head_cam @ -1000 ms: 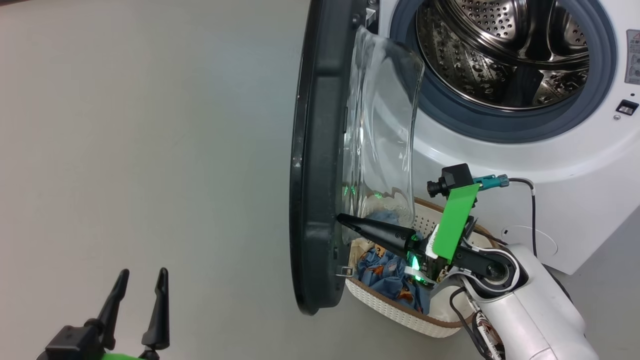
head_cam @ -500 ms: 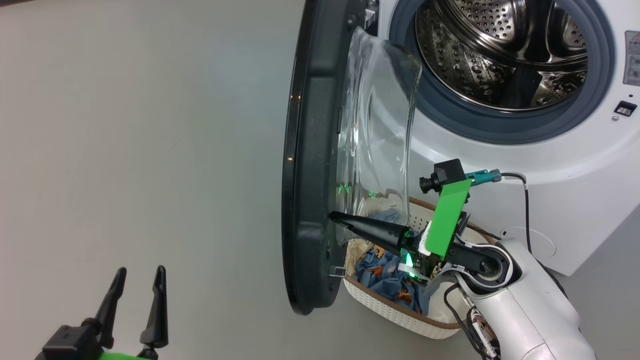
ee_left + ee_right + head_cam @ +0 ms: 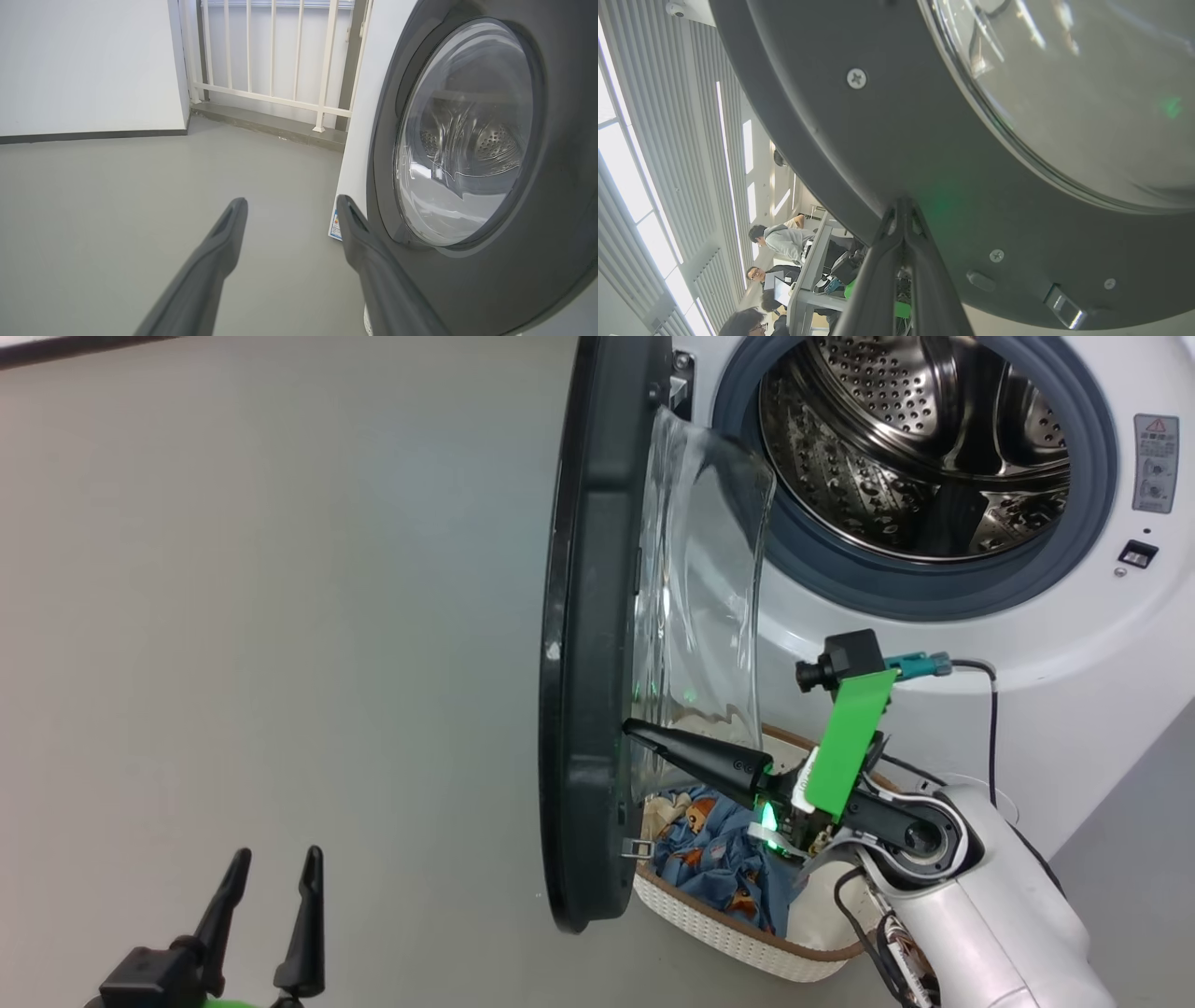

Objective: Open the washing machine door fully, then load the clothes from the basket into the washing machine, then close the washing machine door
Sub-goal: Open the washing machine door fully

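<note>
The washing machine (image 3: 943, 644) stands at the upper right, its steel drum (image 3: 915, 439) exposed. Its black door (image 3: 588, 644) is swung out edge-on to the head view, the clear glass bowl (image 3: 700, 597) bulging toward the drum. My right gripper (image 3: 630, 728) is shut, its tip pressed against the door's inner rim (image 3: 903, 201). Below it the cream basket (image 3: 738, 933) holds the blue bear-print clothes (image 3: 714, 854). My left gripper (image 3: 275, 859) is open at the lower left, near the door's outer face (image 3: 467, 140) with nothing between its fingers.
Grey floor (image 3: 280, 616) spreads to the left of the door. In the left wrist view a white wall (image 3: 88, 65) and a white railing (image 3: 280, 60) stand behind. Several people (image 3: 784, 240) sit at a desk in the right wrist view.
The head camera has shifted slightly. The right gripper's tip stays against the door's inner rim and the door has hardly turned. The left gripper remains open.
</note>
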Motion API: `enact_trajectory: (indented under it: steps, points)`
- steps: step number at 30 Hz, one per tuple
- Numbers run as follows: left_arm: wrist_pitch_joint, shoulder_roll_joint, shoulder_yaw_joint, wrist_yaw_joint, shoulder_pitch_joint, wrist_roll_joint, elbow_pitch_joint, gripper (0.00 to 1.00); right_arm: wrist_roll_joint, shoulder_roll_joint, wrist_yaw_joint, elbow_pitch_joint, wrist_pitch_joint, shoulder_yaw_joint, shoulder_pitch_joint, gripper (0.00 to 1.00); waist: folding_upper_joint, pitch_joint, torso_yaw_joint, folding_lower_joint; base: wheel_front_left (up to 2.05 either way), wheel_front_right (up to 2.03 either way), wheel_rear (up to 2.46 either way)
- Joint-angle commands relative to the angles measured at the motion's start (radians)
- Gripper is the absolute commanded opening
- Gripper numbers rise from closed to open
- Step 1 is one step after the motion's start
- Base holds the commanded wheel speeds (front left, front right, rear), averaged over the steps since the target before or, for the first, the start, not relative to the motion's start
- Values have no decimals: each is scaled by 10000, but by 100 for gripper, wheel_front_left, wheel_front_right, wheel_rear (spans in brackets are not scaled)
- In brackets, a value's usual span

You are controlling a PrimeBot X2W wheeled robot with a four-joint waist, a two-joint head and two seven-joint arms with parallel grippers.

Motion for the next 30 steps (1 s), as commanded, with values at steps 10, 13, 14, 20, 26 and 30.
enact_trajectory:
  steps: [10,13,14,20,26,30]
  points:
    - [-78,397,51,0,-509,-67,98,100,-242,-34,17,-834,-279,-188,533,100,0,-313,-350,0,0,0,0]
    - [-78,425,53,4,-530,-107,119,100,-335,-118,17,-1005,-353,-220,629,100,0,-325,-564,0,0,0,0]
    - [-78,432,60,11,-535,-116,125,100,-361,-149,17,-1063,-374,-230,659,100,0,-328,-639,0,0,0,0]
    - [-79,439,76,37,-531,-160,131,100,-585,-348,17,-1481,-609,-264,819,100,0,-346,-1079,0,0,0,0]
    - [-80,435,109,74,-481,-178,54,100,-913,-598,17,-2060,-1103,-275,1033,100,0,-369,-1469,0,0,0,0]
    - [-81,423,148,112,-432,-191,-8,100,-1315,-902,17,-2530,-1673,-118,1280,100,0,-405,-1775,0,0,0,0]
